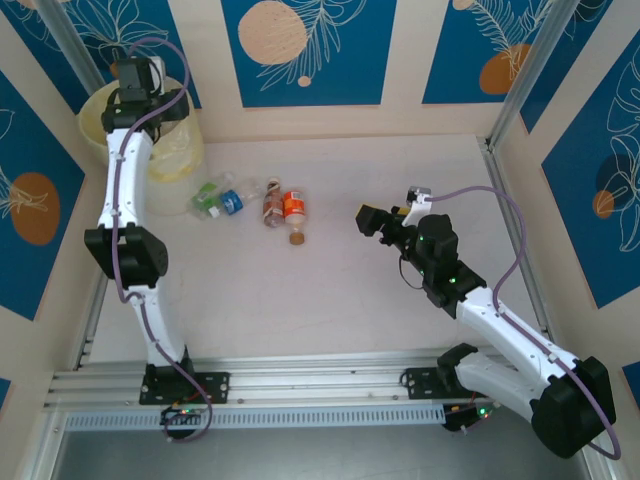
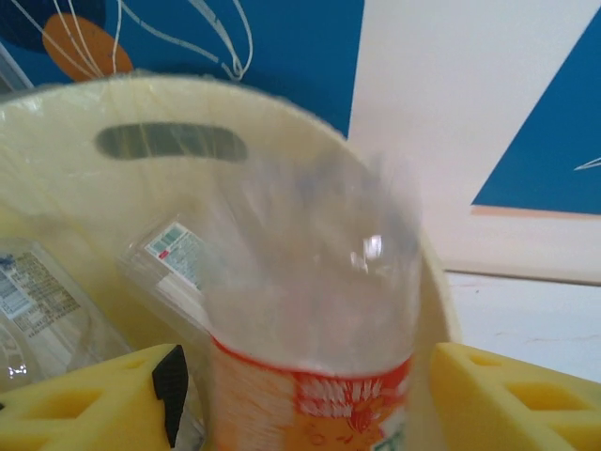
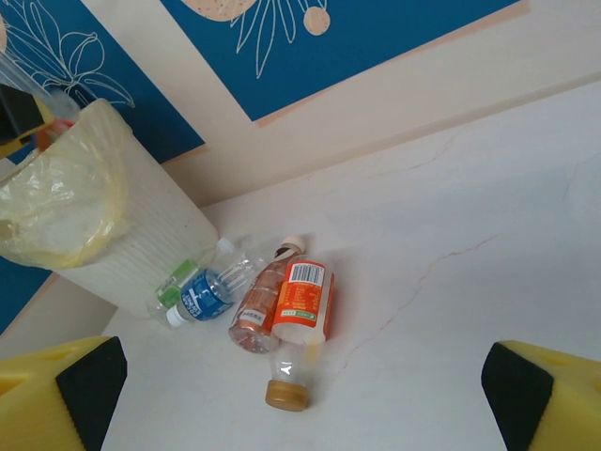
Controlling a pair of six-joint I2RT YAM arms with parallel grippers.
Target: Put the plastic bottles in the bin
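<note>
**Bottle let go over the bin, upper left of the top view**
The left gripper (image 2: 302,390) hangs over the bin (image 2: 84,188), jaws just clear of the orange-labelled bottle (image 2: 310,282), apparently released so it falls in. The other bottles (image 1: 250,203) lie on the desk (image 1: 350,300) beside the bin. The right gripper (image 3: 302,390) is spread wide, facing them.

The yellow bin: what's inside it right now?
Clear bottles with white labels lie against the bin wall. The orange-labelled bottle between the fingers of the left gripper covers the rest.
</note>
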